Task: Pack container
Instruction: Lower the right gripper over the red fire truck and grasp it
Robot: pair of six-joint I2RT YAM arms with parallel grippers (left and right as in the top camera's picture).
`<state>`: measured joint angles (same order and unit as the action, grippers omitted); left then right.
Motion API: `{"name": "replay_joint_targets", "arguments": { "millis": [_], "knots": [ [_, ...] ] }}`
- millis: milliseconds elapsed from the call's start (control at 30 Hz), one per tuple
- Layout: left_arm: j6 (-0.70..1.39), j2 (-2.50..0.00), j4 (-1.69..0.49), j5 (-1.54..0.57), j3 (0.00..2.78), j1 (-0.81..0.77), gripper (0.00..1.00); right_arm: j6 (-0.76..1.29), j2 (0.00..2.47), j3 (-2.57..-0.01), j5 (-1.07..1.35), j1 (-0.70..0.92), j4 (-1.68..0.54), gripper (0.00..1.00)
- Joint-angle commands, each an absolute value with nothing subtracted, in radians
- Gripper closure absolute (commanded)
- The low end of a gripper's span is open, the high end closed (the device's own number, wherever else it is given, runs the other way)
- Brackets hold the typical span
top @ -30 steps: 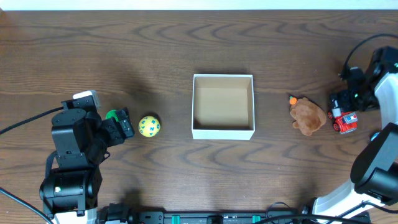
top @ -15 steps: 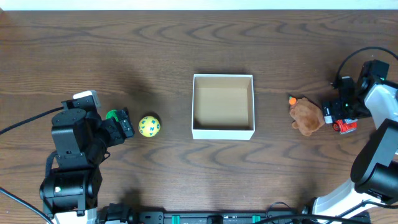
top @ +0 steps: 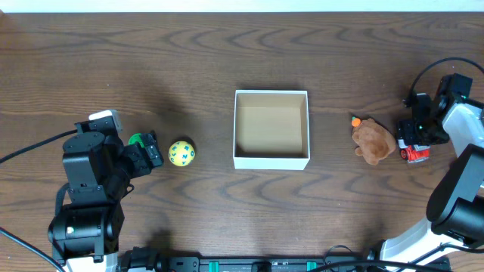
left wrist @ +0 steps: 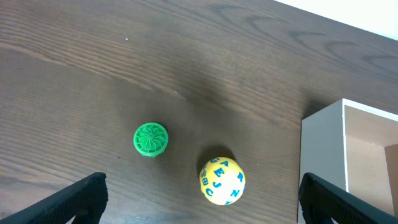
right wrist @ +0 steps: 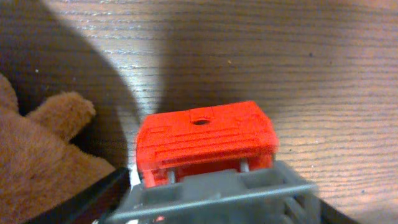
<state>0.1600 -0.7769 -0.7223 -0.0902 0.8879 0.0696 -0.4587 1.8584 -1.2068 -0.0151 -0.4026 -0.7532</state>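
Observation:
The container, a white square box with a tan floor, stands at the table's middle; its corner shows in the left wrist view. My right gripper is open and straddles a red and grey toy truck at the far right; the truck fills the gap between the fingers. A brown plush toy lies just left of the truck, also in the right wrist view. My left gripper is open and empty beside a yellow lettered ball and a green round toy.
In the left wrist view the green toy and the yellow ball lie ahead of the open fingers. The white back edge of the table runs along the top. Cables hang by both arm bases.
My right gripper moved left and down from beside the truck to over it, then held nearly still. The left arm and the toys on the left have not moved.

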Motion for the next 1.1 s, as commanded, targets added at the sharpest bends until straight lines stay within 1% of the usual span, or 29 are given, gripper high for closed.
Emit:
{"name": "replay_joint_targets", "arguments": {
  "millis": [0,67,133,300,567,633,700,733,767,867,1067],
  "knots": [
    [0.152,-0.776,-0.721,-0.083,0.909,0.067,0.02,-0.441,1.864,-1.202,-0.002,-0.413,-0.752,0.37],
    [0.152,-0.776,-0.721,-0.083,0.909,0.067,0.02,-0.440,1.864,-1.202,-0.002,-0.412,-0.752,0.41],
    [0.152,-0.776,-0.721,-0.083,0.909,0.067,0.02,-0.429,1.864,-1.202,-0.002,-0.412,-0.752,0.42],
    [0.152,-0.776,-0.721,-0.083,0.909,0.067,0.02,-0.422,1.864,-1.203,-0.002,-0.412,-0.751,0.49],
    [0.152,-0.776,-0.721,-0.083,0.909,0.067,0.02,-0.422,1.864,-1.203,0.009,-0.412,-0.751,0.51],
    [0.152,-0.776,-0.721,-0.083,0.909,0.067,0.02,-0.422,1.864,-1.203,0.009,-0.412,-0.752,0.44],
    [0.152,-0.776,-0.721,-0.083,0.909,0.067,0.02,-0.422,1.864,-1.203,0.009,-0.412,-0.752,0.39],
    [0.152,-0.776,-0.721,-0.083,0.909,0.067,0.02,-0.422,1.864,-1.203,0.009,-0.412,-0.753,0.33],
    [0.152,-0.776,-0.721,-0.083,0.909,0.067,0.02,-0.422,1.864,-1.203,0.008,-0.412,-0.754,0.32],
    [0.152,-0.776,-0.721,-0.083,0.909,0.067,0.02,-0.422,1.864,-1.203,0.008,-0.412,-0.754,0.30],
    [0.152,-0.776,-0.721,-0.083,0.909,0.067,0.02,-0.422,1.863,-1.203,0.008,-0.412,-0.759,0.31]
  ]
}}
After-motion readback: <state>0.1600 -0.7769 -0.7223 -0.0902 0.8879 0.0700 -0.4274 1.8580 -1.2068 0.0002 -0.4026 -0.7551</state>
